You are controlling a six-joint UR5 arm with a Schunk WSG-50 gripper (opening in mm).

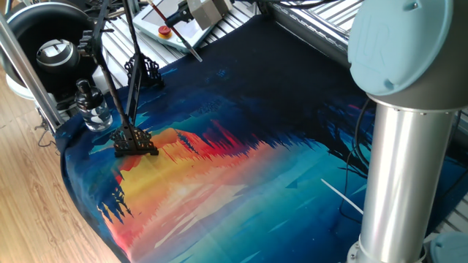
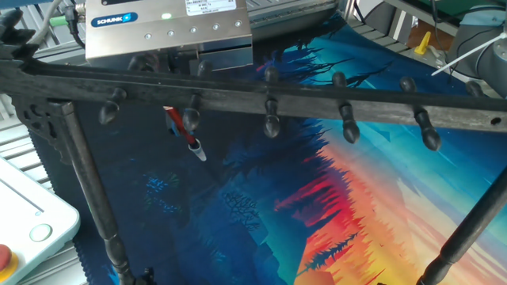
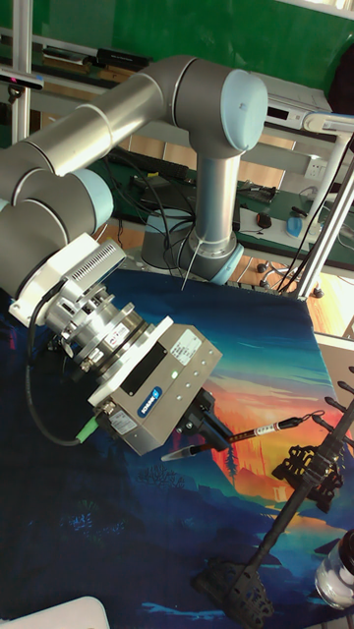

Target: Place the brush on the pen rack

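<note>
In one fixed view, the boxy silver two-finger gripper (image 1: 191,23) hangs at the top edge above the far side of the painted cloth mat (image 1: 241,175), which shows a blue, orange and red landscape. A thin reddish-brown brush (image 1: 191,45) slants down from the gripper, its lower end over the dark part of the mat. The black ornate metal pen rack (image 1: 134,139) stands near the mat's left corner, with one footed end piece on the orange patch, the other end piece (image 1: 143,71) farther back, and thin dark rods rising from them. A clear glass bottle with a black cap (image 1: 91,106) stands just left of the rack, a long thin white cable-tie end sticks out over the blue area from the arm's grey column (image 1: 398,175), and a pale box with a red button (image 1: 165,31) sits beyond the mat. In the other fixed view, the rack's knobbed horizontal bar (image 2: 269,95) crosses the foreground; behind it the gripper (image 2: 169,59) has its fingers closed on the brush (image 2: 184,134), whose red shaft, dark section and pale tip point down and to the right, apart from the bar and above the mat. In the tall fixed view, the gripper (image 3: 204,423) clamps the brush (image 3: 265,429) near its middle, holding it almost level above the mat with one end reaching toward the rack's upper end piece (image 3: 310,462) without touching it.
</note>
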